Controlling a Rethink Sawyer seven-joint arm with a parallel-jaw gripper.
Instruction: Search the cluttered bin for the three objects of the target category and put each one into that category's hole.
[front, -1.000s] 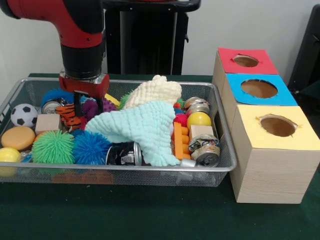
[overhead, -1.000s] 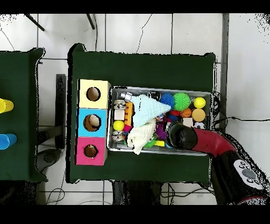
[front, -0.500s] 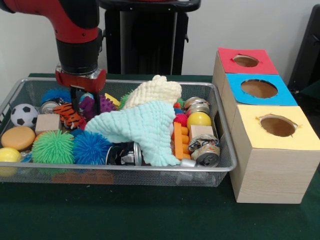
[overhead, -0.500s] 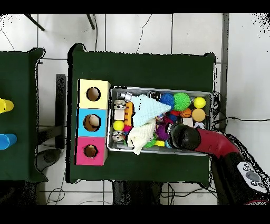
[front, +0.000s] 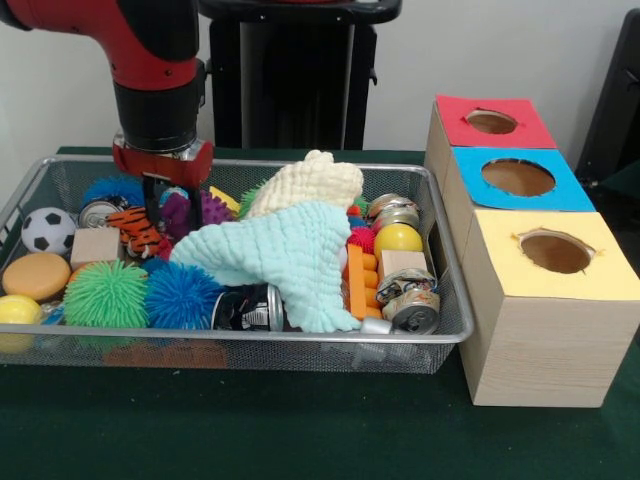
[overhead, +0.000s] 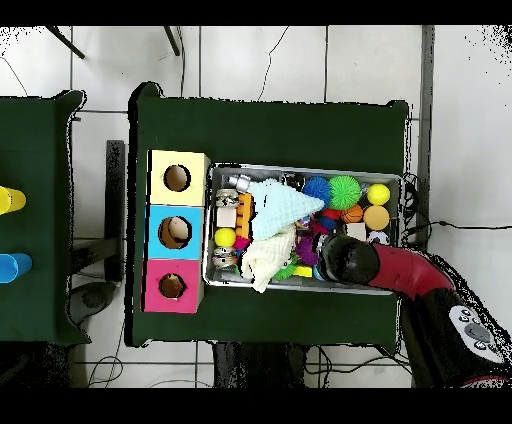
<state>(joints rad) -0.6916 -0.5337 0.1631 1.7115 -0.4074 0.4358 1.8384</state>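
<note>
A wire mesh bin (front: 440, 335) holds mixed clutter. My gripper (front: 169, 207) hangs low over its back left part, open, the right finger in front of a purple spiky ball (front: 182, 213). An orange tiger-striped toy (front: 135, 228) lies just left of the fingers. Green (front: 105, 294) and blue (front: 181, 293) spiky balls sit in front, and another blue one (front: 105, 190) sits behind. A mint cloth (front: 285, 255) and a cream cloth (front: 310, 182) cover the middle. In the overhead view the arm (overhead: 350, 262) hides the gripper.
Right of the bin stands a wooden box with a red hole (front: 490, 121), a blue hole (front: 517, 177) and a yellow hole (front: 555, 252). Crushed cans (front: 405, 300), wooden blocks (front: 95, 245), a yellow ball (front: 398, 238), a soccer ball (front: 47, 230) and an orange brick (front: 358, 280) fill the bin.
The gripper has shifted slightly left and risen a little over the purple spiky ball. Nothing in the bin has moved.
</note>
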